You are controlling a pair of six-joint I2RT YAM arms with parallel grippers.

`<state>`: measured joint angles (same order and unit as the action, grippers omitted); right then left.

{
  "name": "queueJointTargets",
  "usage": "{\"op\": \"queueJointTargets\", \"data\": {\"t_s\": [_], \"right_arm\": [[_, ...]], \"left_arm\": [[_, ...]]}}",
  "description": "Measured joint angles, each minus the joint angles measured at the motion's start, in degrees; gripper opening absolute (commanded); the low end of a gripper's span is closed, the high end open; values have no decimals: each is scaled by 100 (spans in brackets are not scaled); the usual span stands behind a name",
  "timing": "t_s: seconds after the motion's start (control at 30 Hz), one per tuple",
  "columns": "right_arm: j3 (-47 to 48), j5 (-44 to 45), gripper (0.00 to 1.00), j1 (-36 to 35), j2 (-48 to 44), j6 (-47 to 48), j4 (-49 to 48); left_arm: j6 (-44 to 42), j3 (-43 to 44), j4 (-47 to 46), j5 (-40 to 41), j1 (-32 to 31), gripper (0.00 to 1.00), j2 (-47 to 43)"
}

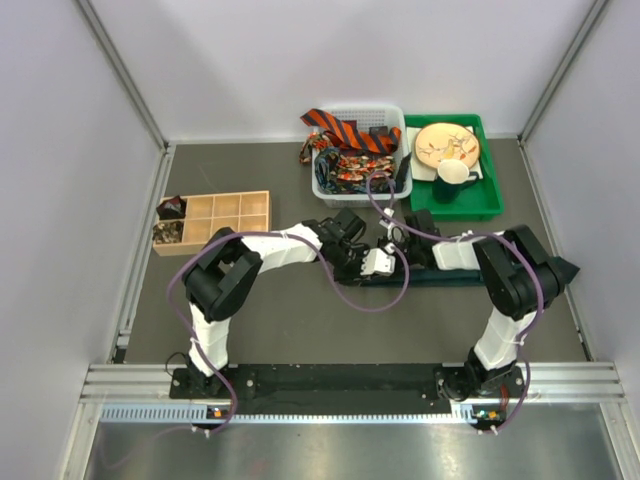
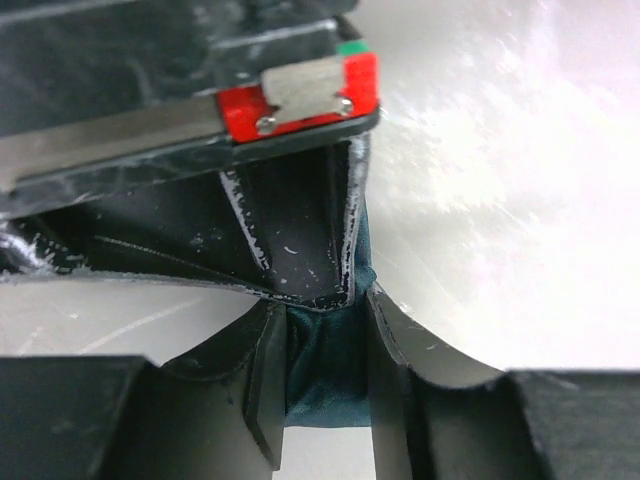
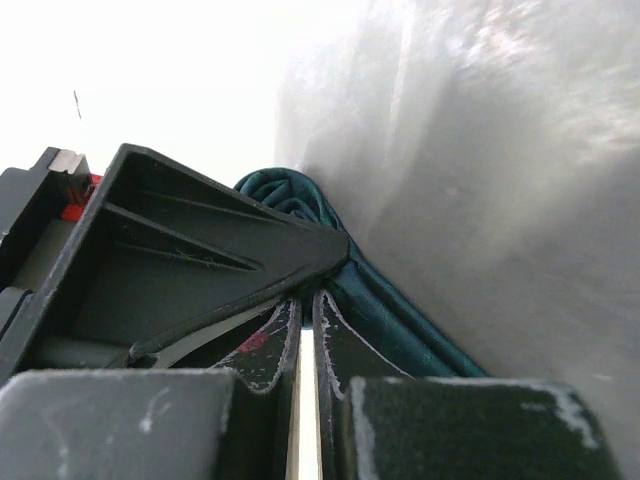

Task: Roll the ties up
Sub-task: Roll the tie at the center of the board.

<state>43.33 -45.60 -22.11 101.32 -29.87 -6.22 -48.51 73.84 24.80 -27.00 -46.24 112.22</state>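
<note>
A dark teal tie (image 1: 445, 278) lies flat along the table in front of the right arm. Both grippers meet at its left end. My left gripper (image 1: 368, 262) is shut on the teal fabric (image 2: 325, 375), which fills the gap between its fingers (image 2: 262, 370). My right gripper (image 1: 400, 245) has its jaws almost together, a thin slit between them, tips at the tie's rolled end (image 3: 285, 195). The tie's tail (image 3: 410, 325) runs past its right finger. More ties, one orange-and-black striped (image 1: 345, 130) and others red-patterned (image 1: 350, 168), lie in a white basket (image 1: 325, 188).
A green tray (image 1: 490, 205) at the back right holds a plate (image 1: 447, 145) and a dark green cup (image 1: 455, 180). A wooden compartment box (image 1: 240, 210) stands at the left. Purple cables (image 1: 370, 300) loop off both arms. Grey walls close in the sides.
</note>
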Motion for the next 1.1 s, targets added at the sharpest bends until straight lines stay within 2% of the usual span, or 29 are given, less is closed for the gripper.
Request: {"op": "queueJointTargets", "data": {"t_s": [0.13, 0.2, 0.23, 0.33, 0.43, 0.63, 0.73, 0.83, 1.1], "right_arm": [[-17, 59, 0, -186, -2, -81, -46], [-17, 96, 0, -223, -2, -83, -61], [-17, 107, 0, -225, -2, -83, -59], [-9, 225, 0, -229, -2, -68, -44], [11, 348, 0, -245, 0, -24, 37], [72, 461, 0, -249, 2, 79, 179], [74, 472, 0, -249, 2, 133, 203], [107, 481, 0, -249, 2, 184, 264], [229, 479, 0, -249, 59, 295, 431]], "left_arm": [[-216, -168, 142, -13, 15, 34, -140], [-258, -179, 181, -39, 26, 42, -151], [-262, -177, 181, -59, 33, 51, -151], [-247, -177, 210, -85, 46, 61, -157], [-114, -240, 236, -146, 127, 66, -195], [345, -876, -52, -236, 625, 70, -660], [708, -1375, -492, -382, 949, 75, -981], [999, -1746, -909, -638, 1224, 76, -1215], [1241, -1939, -1764, -1355, 1215, 73, -1331]]}}
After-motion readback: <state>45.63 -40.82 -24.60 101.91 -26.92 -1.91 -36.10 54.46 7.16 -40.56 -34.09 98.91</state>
